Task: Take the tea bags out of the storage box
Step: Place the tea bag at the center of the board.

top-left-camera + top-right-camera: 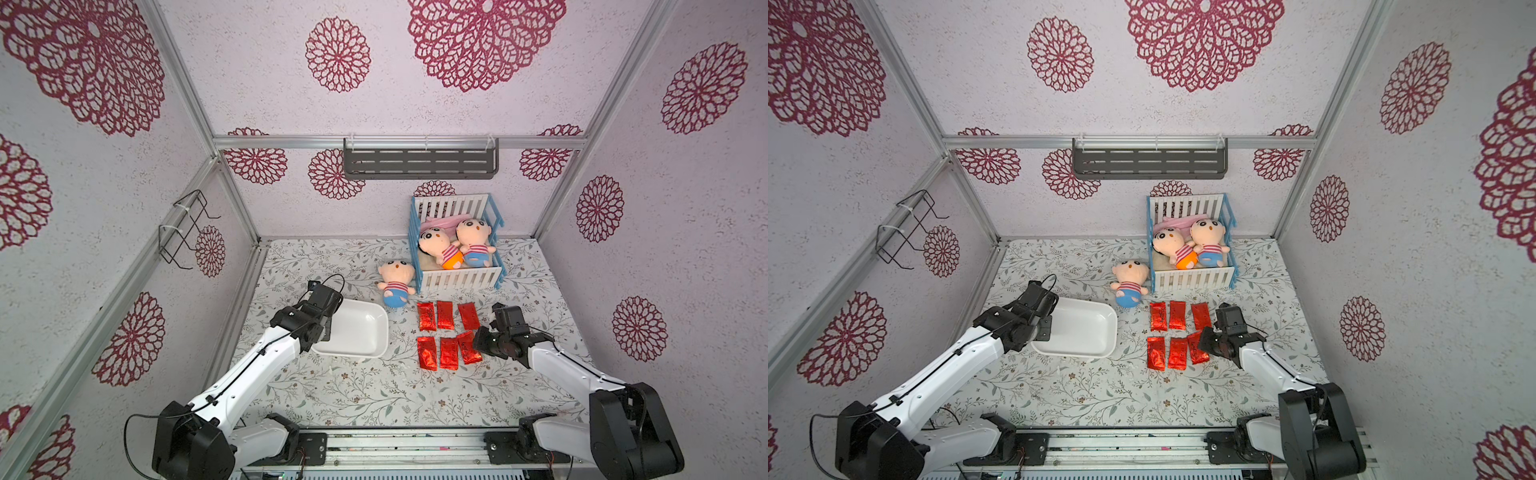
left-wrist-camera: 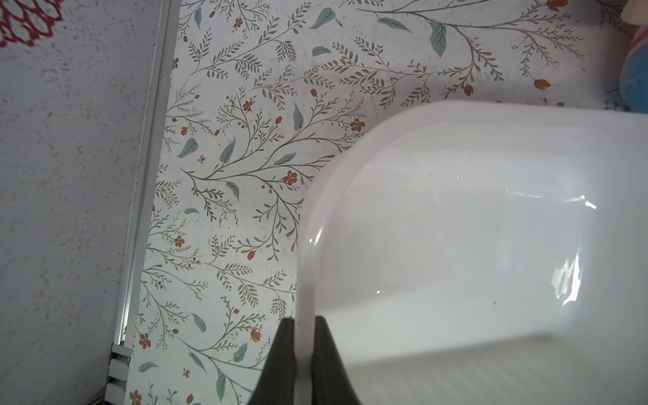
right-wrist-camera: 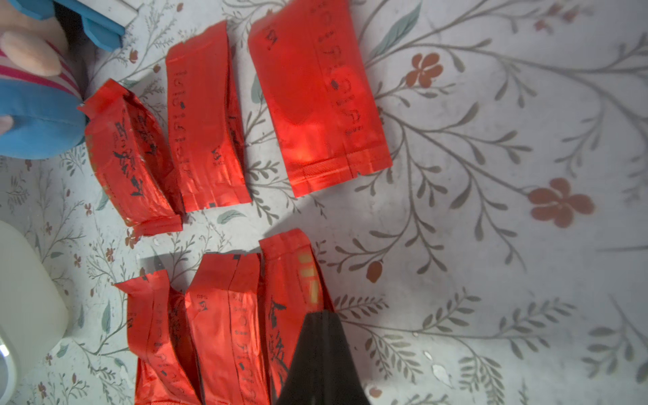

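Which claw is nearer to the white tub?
The left. The left claw is clamped on the rim of the tub, so it touches it. The right claw pinches a tea bag beyond the other tea bags, apart from the tub.

Six tea bags [image 3: 207, 122] in two rows; hand [image 3: 319, 314] pinches one.

In the left wrist view the storage box [image 2: 305, 245] runs off the picture beyond the left pincer [image 2: 303, 321]; in the right wrist view three tea bags [image 3: 224, 333] beside the right pincer [image 3: 319, 315] are cut by the edge; their print is too blurred to read; whether that pincer grips the adjoining one cannot be determined.
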